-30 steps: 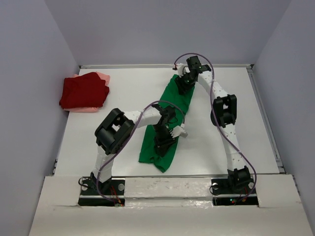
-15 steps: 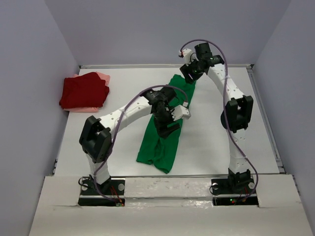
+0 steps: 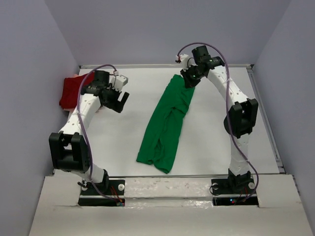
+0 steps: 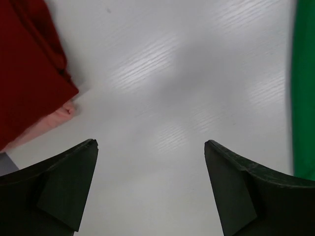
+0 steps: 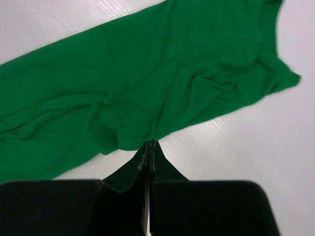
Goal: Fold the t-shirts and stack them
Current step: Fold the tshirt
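Green t-shirt [image 3: 166, 123] is lying long and bunched mid-surface [image 3: 123, 142], folded lengthwise. Right claw [image 5: 149, 143] is sitting pinched shut at its far hem, probably going for a corner; can't tell if cloth is caught. Left claw [image 4: 150, 142] is hanging wide to its left, nearing dark red t-shirt [image 3: 70, 91] stacked on pink t-shirt [image 4: 51, 120].

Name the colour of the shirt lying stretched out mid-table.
The shirt is bright green, clearest in the top external view.

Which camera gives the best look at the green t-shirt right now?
Top external: the whole green t-shirt shows, stretched out lengthwise and rumpled. Right wrist shows only one creased end; left wrist catches just a blurred green strip at its right edge.
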Motion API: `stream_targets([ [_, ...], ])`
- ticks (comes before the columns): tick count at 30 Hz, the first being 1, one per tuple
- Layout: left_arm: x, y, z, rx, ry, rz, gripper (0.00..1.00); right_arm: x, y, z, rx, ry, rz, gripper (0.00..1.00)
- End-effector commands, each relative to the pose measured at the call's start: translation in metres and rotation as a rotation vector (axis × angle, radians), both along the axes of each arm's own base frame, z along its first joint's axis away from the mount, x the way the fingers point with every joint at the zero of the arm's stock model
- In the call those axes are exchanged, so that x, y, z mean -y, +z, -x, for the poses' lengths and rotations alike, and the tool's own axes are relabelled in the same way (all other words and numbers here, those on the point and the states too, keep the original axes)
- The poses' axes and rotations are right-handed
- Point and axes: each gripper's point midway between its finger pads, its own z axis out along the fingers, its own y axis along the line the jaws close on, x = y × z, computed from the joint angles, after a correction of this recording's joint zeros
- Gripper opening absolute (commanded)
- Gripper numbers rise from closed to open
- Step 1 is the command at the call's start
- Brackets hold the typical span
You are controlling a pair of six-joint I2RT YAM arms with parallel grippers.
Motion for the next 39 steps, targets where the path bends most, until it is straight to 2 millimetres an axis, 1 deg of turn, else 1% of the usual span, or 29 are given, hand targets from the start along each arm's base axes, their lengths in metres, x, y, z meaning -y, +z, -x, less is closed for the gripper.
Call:
stream_targets([
  [1,-0.032,0.032,-0.008,0.156,0.119,0.024,0.99,-0.029,-0.023,0.018,-0.111,0.073,-0.017,0.0],
  [3,-0.044,0.028,-0.006,0.149,0.15,0.019,0.99,-0.033,-0.028,0.012,-0.106,0.075,-0.024,0.0],
  [4,-0.052,0.026,-0.006,0.146,0.17,0.017,0.99,-0.039,-0.033,0.012,-0.113,0.087,-0.024,0.0],
  [5,-0.062,0.021,-0.003,0.135,0.198,0.013,0.99,-0.042,-0.042,0.007,-0.123,0.093,-0.022,0.0],
  [6,-0.065,0.02,-0.002,0.132,0.207,0.015,0.99,-0.043,-0.048,0.004,-0.128,0.095,-0.019,0.0],
  [7,-0.076,0.018,0.001,0.125,0.237,0.012,0.99,-0.043,-0.054,0.002,-0.135,0.095,-0.013,0.0],
  [8,-0.084,0.015,0.006,0.12,0.259,0.007,0.99,-0.044,-0.066,-0.003,-0.145,0.099,-0.005,0.0],
  [10,-0.089,0.013,0.013,0.116,0.268,0.003,0.99,-0.043,-0.077,-0.009,-0.142,0.093,0.015,0.0],
  [11,-0.091,0.017,0.016,0.133,0.271,-0.004,0.99,-0.043,-0.081,-0.012,-0.143,0.089,0.021,0.0],
  [12,-0.096,0.014,0.021,0.129,0.284,-0.024,0.99,-0.043,-0.088,-0.016,-0.138,0.087,0.029,0.0],
  [15,-0.103,0.016,0.029,0.13,0.302,-0.049,0.99,-0.043,-0.095,-0.022,-0.124,0.079,0.036,0.0],
  [19,-0.106,0.021,0.037,0.131,0.312,-0.063,0.99,-0.037,-0.112,-0.024,-0.141,0.055,0.072,0.0],
  [23,-0.108,0.026,0.038,0.142,0.318,-0.07,0.99,-0.031,-0.126,-0.023,-0.153,0.049,0.105,0.0],
  [26,-0.109,0.024,0.038,0.132,0.328,-0.066,0.99,-0.031,-0.136,-0.024,-0.163,0.052,0.114,0.0],
  [29,-0.111,0.023,0.042,0.128,0.344,-0.071,0.99,-0.031,-0.14,-0.03,-0.148,0.05,0.123,0.0],
  [32,-0.112,0.022,0.049,0.123,0.355,-0.075,0.99,-0.033,-0.143,-0.042,-0.118,0.049,0.125,0.0],
  [33,-0.115,0.021,0.052,0.122,0.371,-0.084,0.99,-0.035,-0.142,-0.049,-0.099,0.045,0.121,0.0],
  [38,-0.118,0.024,0.057,0.123,0.39,-0.095,0.99,-0.041,-0.138,-0.067,-0.037,0.04,0.103,0.0],
  [39,-0.119,0.025,0.058,0.123,0.399,-0.096,0.99,-0.044,-0.137,-0.074,-0.006,0.041,0.095,0.0],
])
